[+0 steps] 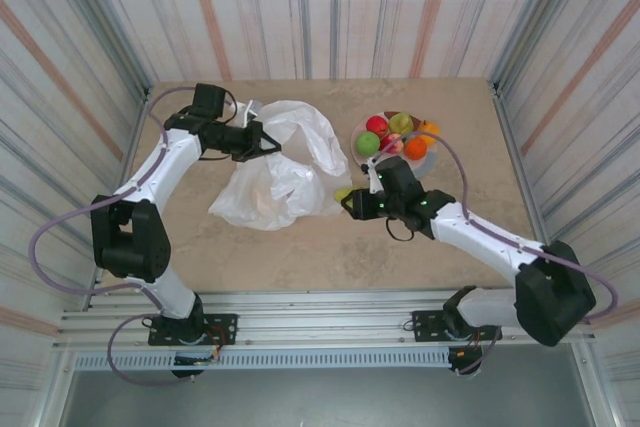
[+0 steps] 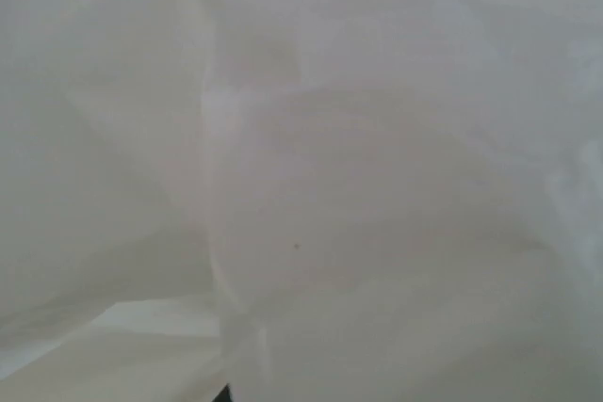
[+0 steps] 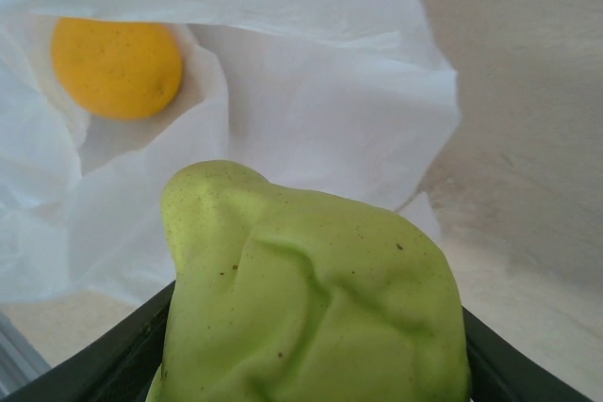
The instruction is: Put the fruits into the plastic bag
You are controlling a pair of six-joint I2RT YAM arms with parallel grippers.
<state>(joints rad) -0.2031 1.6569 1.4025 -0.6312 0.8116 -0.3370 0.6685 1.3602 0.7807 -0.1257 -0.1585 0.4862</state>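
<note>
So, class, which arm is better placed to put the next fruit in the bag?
Right: the right gripper holds a green fruit at the plastic bag mouth; the left gripper pinches its film.

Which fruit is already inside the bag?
The yellow-orange fruit, tucked in the folds of the white bag. The green fruit is held in the right gripper just outside, and the other fruits lie on the plate.

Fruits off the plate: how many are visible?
2: a green fruit held in the right gripper, and a yellow-orange fruit inside the plastic bag. Others may be hidden there.
</note>
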